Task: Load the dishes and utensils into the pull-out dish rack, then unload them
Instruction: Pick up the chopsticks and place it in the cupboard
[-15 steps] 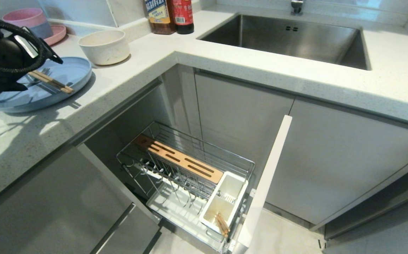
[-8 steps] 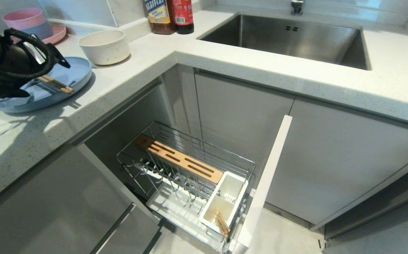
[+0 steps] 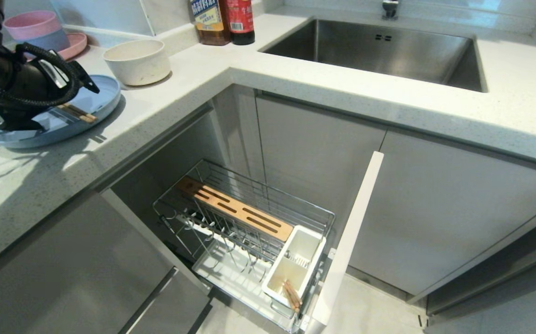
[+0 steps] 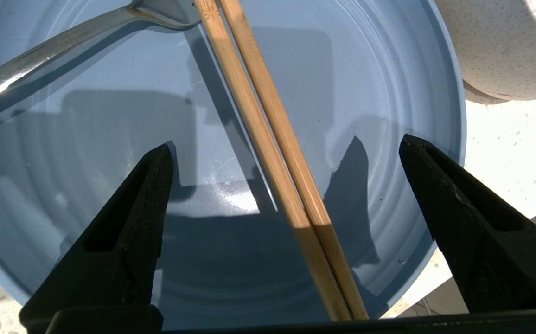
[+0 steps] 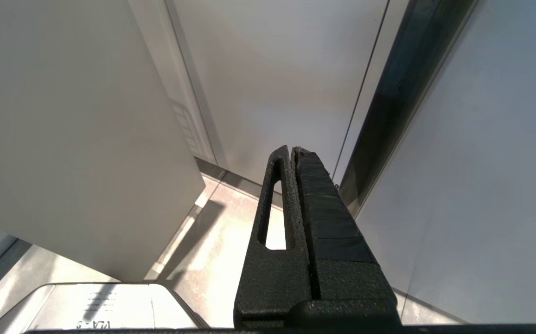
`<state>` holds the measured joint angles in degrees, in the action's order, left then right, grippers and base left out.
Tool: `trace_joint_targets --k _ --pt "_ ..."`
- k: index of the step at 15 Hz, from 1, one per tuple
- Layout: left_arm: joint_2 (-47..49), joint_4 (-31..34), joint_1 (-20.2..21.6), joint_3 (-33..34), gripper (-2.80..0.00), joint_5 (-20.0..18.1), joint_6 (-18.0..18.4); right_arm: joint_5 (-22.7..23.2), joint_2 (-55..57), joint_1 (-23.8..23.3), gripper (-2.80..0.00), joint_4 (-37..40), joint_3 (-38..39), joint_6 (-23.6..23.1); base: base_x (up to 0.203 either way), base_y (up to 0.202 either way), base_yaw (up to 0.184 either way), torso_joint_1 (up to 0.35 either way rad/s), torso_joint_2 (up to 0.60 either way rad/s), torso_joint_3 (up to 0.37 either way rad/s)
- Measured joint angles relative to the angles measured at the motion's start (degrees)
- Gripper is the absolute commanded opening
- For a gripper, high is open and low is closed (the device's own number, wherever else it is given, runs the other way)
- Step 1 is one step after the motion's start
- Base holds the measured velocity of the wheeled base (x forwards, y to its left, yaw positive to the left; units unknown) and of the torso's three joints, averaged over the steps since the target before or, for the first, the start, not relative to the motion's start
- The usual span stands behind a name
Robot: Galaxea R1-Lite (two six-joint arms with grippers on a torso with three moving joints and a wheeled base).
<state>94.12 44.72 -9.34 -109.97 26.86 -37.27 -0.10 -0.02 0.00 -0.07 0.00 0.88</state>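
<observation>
The cream bowl crowds the blue plate's far rim; below, the rack's prong rows stand open beside the cutlery holder.

Left gripper jaws spread over chopsticks.

Pale blue plate near the counter's edge carries paired wooden chopsticks and, apparently, a silver fork; cream bowl just beside.

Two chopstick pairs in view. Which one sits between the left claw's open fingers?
The chopsticks lying on the blue plate on the counter, beside the fork; the left claw straddles them. The other pair stands in the rack's white cutlery holder.
</observation>
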Motion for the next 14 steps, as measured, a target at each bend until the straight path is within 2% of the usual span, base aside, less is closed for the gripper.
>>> trace_joint_targets --k 12,13,14 --pt "0.83 0.73 0.02 0.1 0.0 0.03 1.05 0.0 0.0 0.0 -2.8 0.0 0.0 0.0 0.0 0.0 0.0 0.0 0.0 0.0" --pt "0.82 0.77 0.05 0.1 -2.8 0.03 1.05 0.0 0.0 0.0 -2.8 0.0 0.0 0.0 0.0 0.0 0.0 0.0 0.0 0.0" --pt "0.8 0.77 0.05 0.11 -2.8 0.02 0.96 0.0 0.0 0.0 -2.8 0.0 0.0 0.0 0.0 0.0 0.0 0.0 0.0 0.0"
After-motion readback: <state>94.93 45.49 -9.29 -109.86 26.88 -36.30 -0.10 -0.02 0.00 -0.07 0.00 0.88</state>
